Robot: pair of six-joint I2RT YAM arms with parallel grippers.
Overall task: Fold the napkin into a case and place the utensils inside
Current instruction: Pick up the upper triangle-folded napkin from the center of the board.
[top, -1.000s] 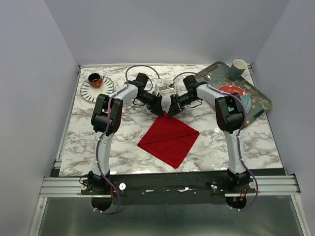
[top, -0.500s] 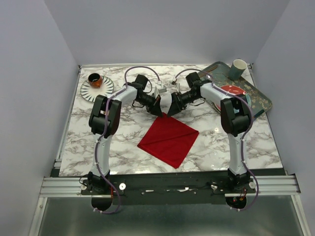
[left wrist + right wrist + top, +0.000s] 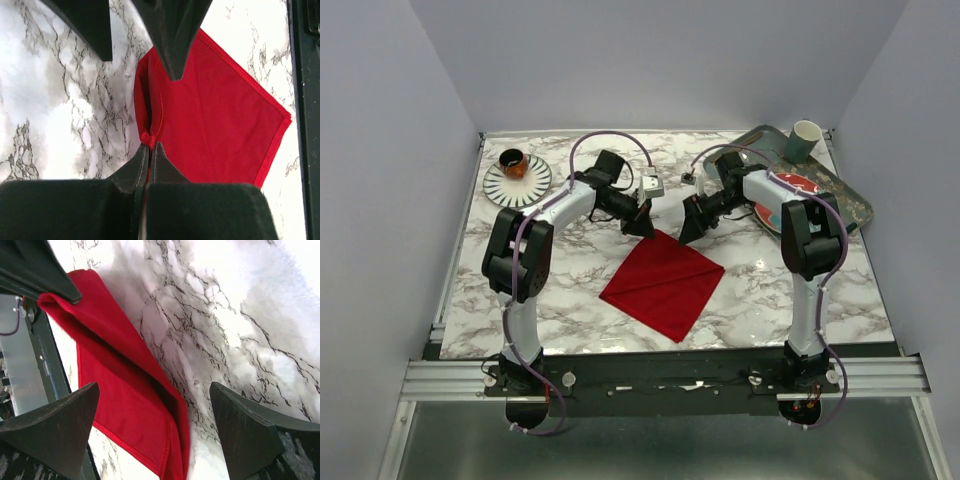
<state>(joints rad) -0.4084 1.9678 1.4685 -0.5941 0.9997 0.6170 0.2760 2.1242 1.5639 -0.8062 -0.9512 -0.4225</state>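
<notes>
Red plate (image 3: 786,183) on tray (image 3: 850,208) half hidden behind right arm; smaller tray items too small to tell. One napkin (image 3: 665,280), diamond at centre of table (image 3: 570,290), near corner close to front edge. Left gripper (image 3: 149,148) pinched tight on far corner, cloth bunched there. Right gripper (image 3: 154,386) spread wide beside it, gripping nothing. One striped plate (image 3: 535,186) far left, one green cup (image 3: 806,138).

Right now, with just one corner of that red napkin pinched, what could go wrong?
The left fingers hold only the very tip of the napkin, so it might slip free. Lifting by one corner could also pull the folded layers apart. The open right fingers hang close by and might bump the left ones.
</notes>
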